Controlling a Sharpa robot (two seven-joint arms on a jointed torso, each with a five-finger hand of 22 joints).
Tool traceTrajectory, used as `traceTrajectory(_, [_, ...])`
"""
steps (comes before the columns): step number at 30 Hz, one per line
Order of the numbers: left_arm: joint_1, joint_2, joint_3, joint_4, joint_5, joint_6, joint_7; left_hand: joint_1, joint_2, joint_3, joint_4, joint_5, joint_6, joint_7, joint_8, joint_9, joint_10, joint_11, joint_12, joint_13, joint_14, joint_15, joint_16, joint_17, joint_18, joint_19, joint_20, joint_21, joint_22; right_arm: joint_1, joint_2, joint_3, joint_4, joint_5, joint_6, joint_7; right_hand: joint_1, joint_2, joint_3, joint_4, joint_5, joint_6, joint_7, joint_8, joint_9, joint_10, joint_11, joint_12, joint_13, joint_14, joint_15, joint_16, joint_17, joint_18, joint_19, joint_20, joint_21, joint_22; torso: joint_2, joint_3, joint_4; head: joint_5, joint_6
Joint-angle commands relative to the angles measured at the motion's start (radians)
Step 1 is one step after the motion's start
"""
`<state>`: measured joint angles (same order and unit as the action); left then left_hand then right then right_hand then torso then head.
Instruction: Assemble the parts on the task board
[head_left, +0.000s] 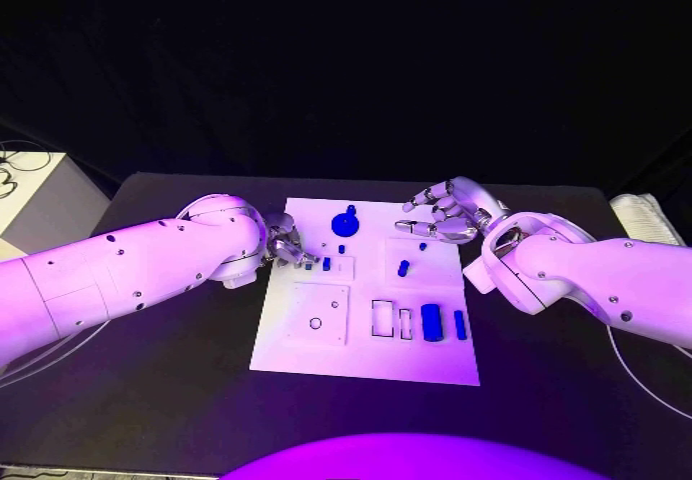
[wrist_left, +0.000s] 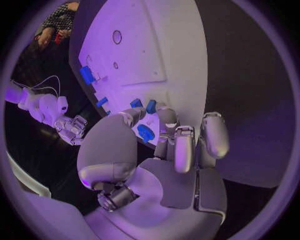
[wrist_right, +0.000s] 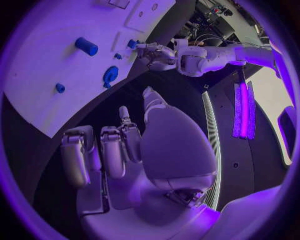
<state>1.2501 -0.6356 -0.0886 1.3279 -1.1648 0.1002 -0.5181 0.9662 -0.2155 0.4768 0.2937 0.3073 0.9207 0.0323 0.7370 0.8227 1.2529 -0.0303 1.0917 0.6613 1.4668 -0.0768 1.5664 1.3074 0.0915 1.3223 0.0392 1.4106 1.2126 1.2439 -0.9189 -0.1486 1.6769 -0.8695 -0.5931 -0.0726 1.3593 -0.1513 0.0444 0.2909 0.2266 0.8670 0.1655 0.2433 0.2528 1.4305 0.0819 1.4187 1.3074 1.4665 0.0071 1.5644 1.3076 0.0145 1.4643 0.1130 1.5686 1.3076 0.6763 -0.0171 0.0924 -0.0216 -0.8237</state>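
Task board (head_left: 296, 345) sits mid-tabletop, long side running from the near edge toward the far edge, parts spread over it: a round-headed blue part (head_left: 346, 223) near the board's far edge, a small blue peg (head_left: 404, 267) in the recess on the right half, two small blue blocks (head_left: 320, 265) close to the board's left edge, and a large blue cylinder (head_left: 431, 322) plus a slimmer blue bar (head_left: 460, 323) lying beside the two empty slots toward the near right corner; a small ring hole (head_left: 316, 323) shows in the square plate on the near left. Left hand (head_left: 284, 244) is at the board's left edge, fingers (wrist_left: 177, 145) curled down over the board next to the small blue blocks; left wrist view shows the fingertips right by two blue pieces and a round blue one beyond the fingers, but can't tell whether anything is actually pinched. Right hand (head_left: 446, 212) hovers off the board's far right corner, fingers (wrist_right: 112, 150) loosely curled and apart, nothing in them; right wrist view has the board beyond the fingertips with clear gap to the dark tabletop (head_left: 173, 400) below. White box (head_left: 36, 200) stands off the tabletop's far left corner, pale strip-like object (head_left: 642, 215) at the far right edge
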Motion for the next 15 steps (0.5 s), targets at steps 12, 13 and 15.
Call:
traceTrajectory(12, [-0.001,-0.02,0.012,0.022,0.133,-0.152,0.051,-0.047,0.008,-0.05,0.001,-0.021,-0.006,0.005,-0.008,-0.005,-0.019,0.002,-0.012,-0.021,0.099,-0.001,-0.003,0.247,-0.008,-0.006,-0.003,-0.014,-0.014,-0.001,0.001,0.0,0.0,-0.009,0.011,0.008,-0.014,0.0,-0.006,0.0,0.001,0.004,0.0,0.004,-0.002,-0.007,0.0,-0.004,0.113,0.097,0.001,-0.005,0.237,-0.014,0.107,-0.002,0.002,0.263,-0.001,0.0008,0.0008,-0.001,0.002])
traceTrajectory(13, [-0.001,-0.022,0.014,0.023,0.142,-0.161,0.056,-0.053,0.01,-0.057,0.001,-0.025,-0.007,0.006,-0.009,-0.005,-0.021,0.003,-0.014,-0.023,0.098,-0.001,-0.003,0.245,-0.008,-0.009,-0.003,-0.016,-0.017,-0.001,0.0,0.0,-0.001,-0.009,0.01,0.008,-0.014,0.0,-0.006,0.0,0.001,0.004,0.0,0.004,-0.002,-0.007,0.0,-0.004,0.113,0.097,0.001,-0.005,0.237,-0.014,0.107,-0.002,0.002,0.263,-0.001,0.0008,0.0008,-0.001,0.002])
traceTrajectory(15, [-0.001,-0.026,0.018,0.025,0.157,-0.182,0.066,-0.06,0.013,-0.065,0.001,-0.031,-0.009,0.007,-0.01,-0.005,-0.026,0.004,-0.018,-0.03,0.096,0.0,-0.005,0.241,-0.006,-0.013,-0.002,-0.019,-0.023,-0.001,0.0,0.0,-0.001,-0.009,0.01,0.008,-0.014,0.0,-0.006,0.0,0.001,0.004,0.0,0.004,-0.002,-0.007,0.0,-0.004,0.113,0.097,0.001,-0.005,0.237,-0.014,0.107,-0.002,0.002,0.263,0.0,0.0008,0.0002,-0.003,0.003])
